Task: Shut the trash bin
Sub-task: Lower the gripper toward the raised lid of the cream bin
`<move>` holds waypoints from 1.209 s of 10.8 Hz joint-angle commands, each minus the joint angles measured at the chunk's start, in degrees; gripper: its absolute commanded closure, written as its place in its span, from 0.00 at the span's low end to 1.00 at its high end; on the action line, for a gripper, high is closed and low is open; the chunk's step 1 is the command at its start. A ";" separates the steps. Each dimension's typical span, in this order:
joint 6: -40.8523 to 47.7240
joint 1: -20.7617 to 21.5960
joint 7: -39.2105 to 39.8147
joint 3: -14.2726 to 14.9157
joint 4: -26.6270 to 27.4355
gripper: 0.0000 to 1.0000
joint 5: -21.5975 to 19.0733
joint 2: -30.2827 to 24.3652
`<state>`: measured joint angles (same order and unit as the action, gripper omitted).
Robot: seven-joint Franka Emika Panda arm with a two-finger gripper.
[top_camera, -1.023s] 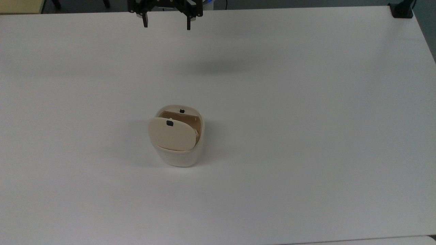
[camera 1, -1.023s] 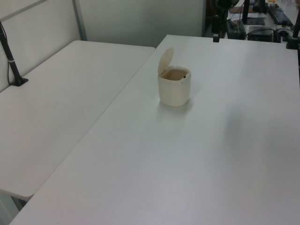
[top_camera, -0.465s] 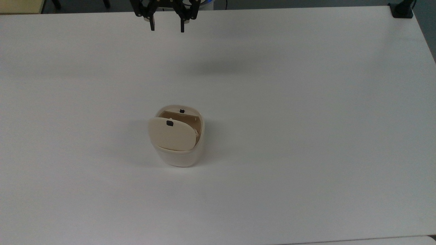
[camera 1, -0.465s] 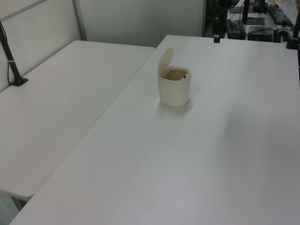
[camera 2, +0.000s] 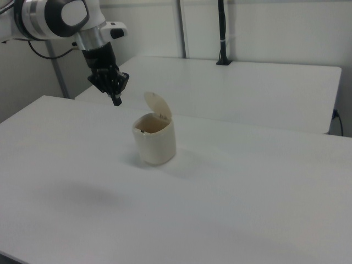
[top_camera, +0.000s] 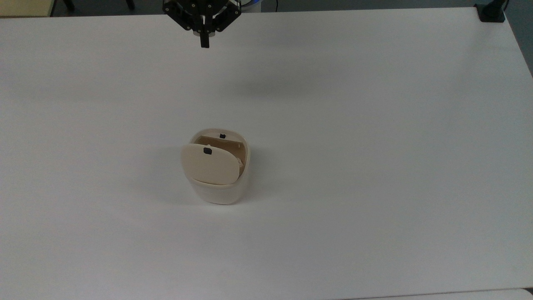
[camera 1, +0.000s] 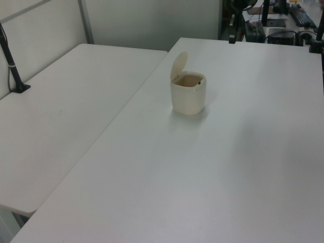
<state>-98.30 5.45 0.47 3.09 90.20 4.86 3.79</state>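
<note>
one trash bin [top_camera: 218, 175] stands upright near the middle of the white table [top_camera: 374, 166], its one beige lid [top_camera: 209, 163] raised on its hinge and the mouth open; two small black squares show, one on the lid, one on the far rim. one gripper [top_camera: 204, 43] hangs above the table's far edge in the top view, well apart from the bin, its two fingers pressed together on nothing.
</note>
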 commanded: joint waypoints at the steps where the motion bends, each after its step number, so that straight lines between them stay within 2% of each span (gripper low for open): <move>1: -10.03 -1.14 0.15 0.08 0.15 1.00 -1.61 1.57; 3: -20.03 -2.54 -3.17 0.08 -1.76 1.00 -3.62 4.98; 8: -40.35 -3.95 -4.86 0.08 -3.36 1.00 -3.46 12.98; 10: -44.25 -3.96 -4.95 -0.01 -3.36 1.00 -3.54 14.92; 13: -44.43 -3.34 -4.86 -0.27 -3.45 1.00 -3.54 16.69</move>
<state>-141.66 1.67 -3.85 3.02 87.72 2.29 19.35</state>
